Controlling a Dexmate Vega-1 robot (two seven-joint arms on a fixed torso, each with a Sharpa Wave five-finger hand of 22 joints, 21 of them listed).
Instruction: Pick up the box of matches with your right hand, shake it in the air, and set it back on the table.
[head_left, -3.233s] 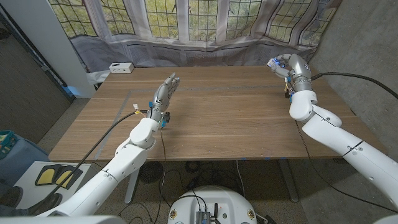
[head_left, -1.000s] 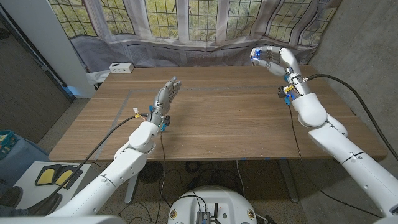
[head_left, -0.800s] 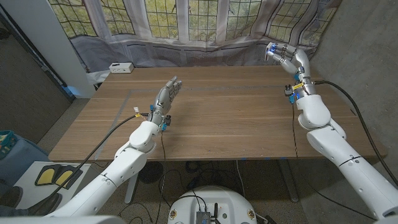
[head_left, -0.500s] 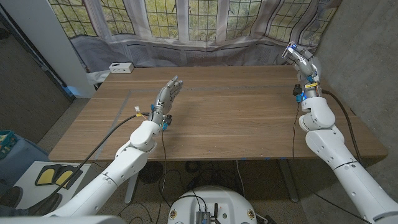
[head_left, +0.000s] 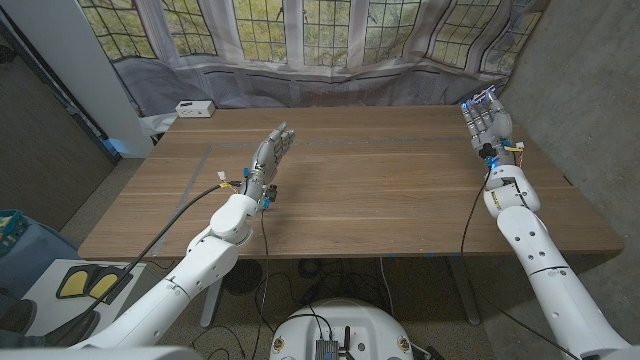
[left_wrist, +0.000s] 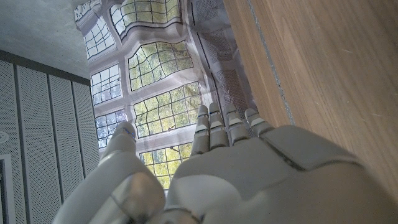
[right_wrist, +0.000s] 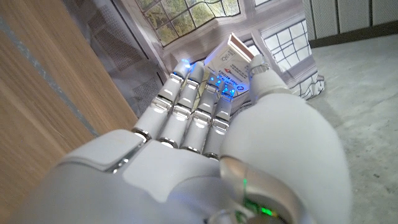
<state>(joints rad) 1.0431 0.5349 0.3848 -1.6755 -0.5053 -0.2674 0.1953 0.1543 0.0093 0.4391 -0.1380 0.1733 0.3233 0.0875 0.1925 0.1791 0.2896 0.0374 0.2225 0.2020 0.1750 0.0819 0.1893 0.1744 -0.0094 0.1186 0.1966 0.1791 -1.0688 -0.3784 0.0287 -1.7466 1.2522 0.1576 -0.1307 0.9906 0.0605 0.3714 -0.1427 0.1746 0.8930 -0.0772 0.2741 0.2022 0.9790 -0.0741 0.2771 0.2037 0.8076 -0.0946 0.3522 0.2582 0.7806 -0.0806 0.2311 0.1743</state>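
From my head, my right hand (head_left: 486, 121) is raised at the far right corner of the wooden surface (head_left: 350, 190), its palm toward me, fingers (head_left: 478, 112) pointing up and close together; from here I cannot make out what they hold. My left hand (head_left: 268, 157) stands over the left middle of the surface, fingers stretched out toward the far side, slightly apart, holding nothing. A small white box (head_left: 194, 108) sits at the far left corner, and a curtain printed with windows (head_left: 320, 40) hangs behind the far edge. From my left wrist, my left hand (left_wrist: 224, 168) reaches out with its fingers (left_wrist: 214, 127) straight and side by side, thumb apart from them, nothing between them, the wood running alongside. From my right wrist, my right hand (right_wrist: 205, 143) has the box of matches (right_wrist: 231, 65) clamped between fingers (right_wrist: 205, 99) and thumb, up in the air off the surface, its pale drawer end showing.
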